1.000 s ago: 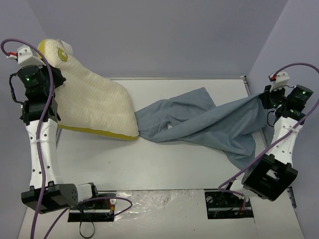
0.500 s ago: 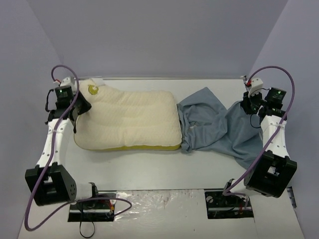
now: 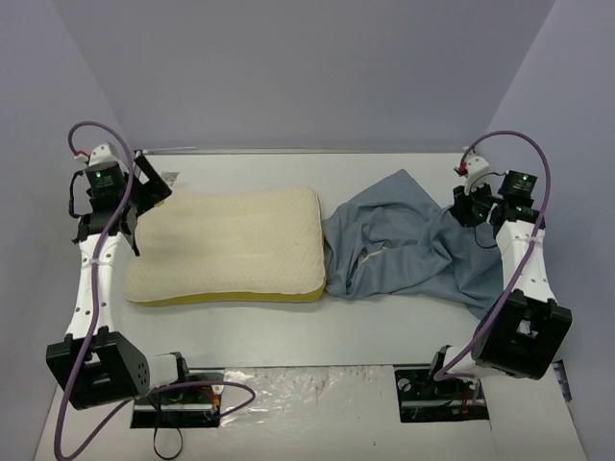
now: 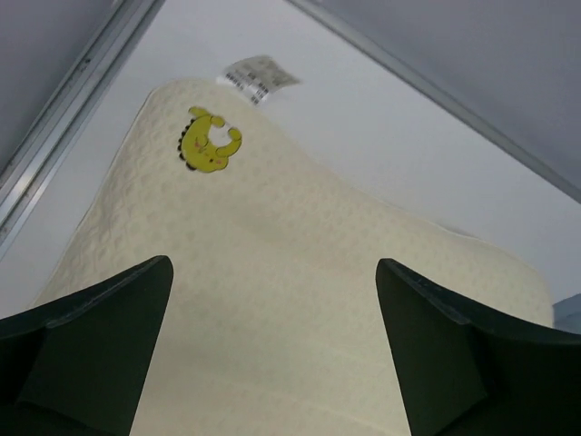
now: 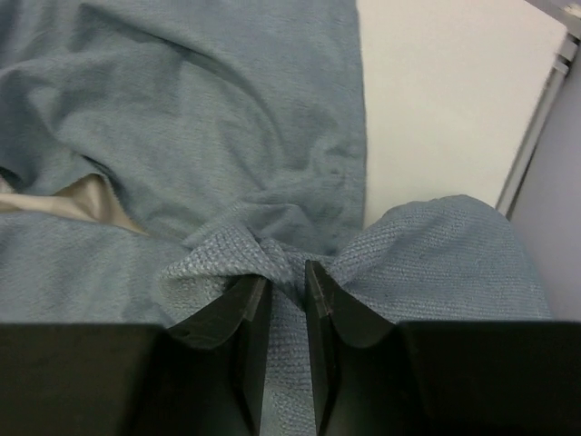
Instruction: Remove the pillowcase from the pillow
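Moved since earlier: the plump cream-white dotted pillow (image 3: pixel 226 245) has come down from its raised left end to lie flat on the white worktop (image 3: pixel 288 331). The left pincer (image 3: pixel 144 182) has let it go, and the soft grey-blue cloth pillowcase (image 3: pixel 404 245) has slackened into a heap.
Top view: the pillow lies left of centre, wholly out of the pillowcase. The cloth's left edge is touching or just beside the pillow's right end, and the right pincer (image 3: pixel 468 206) sits at the cloth's far right.
Left wrist view: the left pincer's jaws stand wide apart with nothing between them. They hover over the pillow's corner, near its yellow emblem (image 4: pixel 209 150) and white label (image 4: pixel 259 73).
Right wrist view: the jaws are nearly together, with a bunched fold of pillowcase pinched between them.
Step in hand: release after the pull; the removal itself looks done.
Next move: probably spread the right jaws so the fold drops free, then lift both arms away without dragging the cloth.
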`<state>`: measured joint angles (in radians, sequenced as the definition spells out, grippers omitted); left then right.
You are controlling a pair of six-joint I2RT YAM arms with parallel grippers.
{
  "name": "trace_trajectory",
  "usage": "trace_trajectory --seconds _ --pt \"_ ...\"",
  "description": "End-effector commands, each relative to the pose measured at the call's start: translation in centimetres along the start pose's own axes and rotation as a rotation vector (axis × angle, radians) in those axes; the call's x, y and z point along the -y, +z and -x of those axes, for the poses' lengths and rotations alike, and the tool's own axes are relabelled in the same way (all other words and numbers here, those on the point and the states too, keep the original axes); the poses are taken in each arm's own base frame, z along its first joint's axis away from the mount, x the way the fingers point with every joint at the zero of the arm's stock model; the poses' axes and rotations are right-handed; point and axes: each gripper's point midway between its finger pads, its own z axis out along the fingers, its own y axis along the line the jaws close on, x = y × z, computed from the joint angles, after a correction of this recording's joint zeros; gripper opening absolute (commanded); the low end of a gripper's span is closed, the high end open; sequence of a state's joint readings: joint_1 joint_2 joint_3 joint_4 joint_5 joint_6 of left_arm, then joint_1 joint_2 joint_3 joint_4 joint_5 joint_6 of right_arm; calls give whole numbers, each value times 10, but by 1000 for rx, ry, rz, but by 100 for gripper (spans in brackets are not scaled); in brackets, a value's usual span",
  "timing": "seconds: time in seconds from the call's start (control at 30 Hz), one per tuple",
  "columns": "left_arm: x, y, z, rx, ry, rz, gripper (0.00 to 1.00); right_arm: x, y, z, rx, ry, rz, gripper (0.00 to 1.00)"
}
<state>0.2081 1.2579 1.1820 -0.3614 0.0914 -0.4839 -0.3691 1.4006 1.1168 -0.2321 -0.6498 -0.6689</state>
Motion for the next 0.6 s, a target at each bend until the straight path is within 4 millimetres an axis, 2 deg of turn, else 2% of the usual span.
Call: trace_trajectory --seconds 0.0,0.03,0.1,0.13,0.17,0.2,0.27,0.3,0.33,0.37,0.4,0.43,0.53,0.57 --pt "56 -54 73 207 42 -203 95 -14 -7 36 25 -95 24 19" --pt "71 -63 72 204 77 -253 98 -11 -10 47 33 -109 -3 20" --pt "100 -79 69 195 114 -368 95 -16 -8 62 48 -111 -3 32" --pt "115 -88 67 198 130 -431 95 -13 -5 64 34 -108 -20 41" --pt "141 -99 52 165 159 -555 94 -9 -7 76 45 -114 -43 46" --pt "161 -108 37 157 172 -647 94 -9 -3 77 24 -101 -62 55" --pt "184 -119 9 110 197 -784 94 -3 -6 87 34 -90 -92 65" --pt "189 -127 1 105 208 -818 94 -1 -8 88 34 -75 -107 71" --pt "192 -132 -8 94 226 -844 94 2 -16 92 41 -77 -137 99" --pt "199 -141 -20 87 270 -889 94 0 -19 92 46 -69 -140 100" --pt "197 -146 -30 79 288 -908 94 -4 -28 96 66 -30 -151 100" --pt "198 -152 -37 75 306 -927 94 -11 -29 90 65 -4 -133 100" --pt "186 -164 -49 92 368 -926 94 -28 -46 93 124 150 -135 100" --pt "177 -170 -49 113 394 -904 94 -34 -46 82 113 192 -135 100"
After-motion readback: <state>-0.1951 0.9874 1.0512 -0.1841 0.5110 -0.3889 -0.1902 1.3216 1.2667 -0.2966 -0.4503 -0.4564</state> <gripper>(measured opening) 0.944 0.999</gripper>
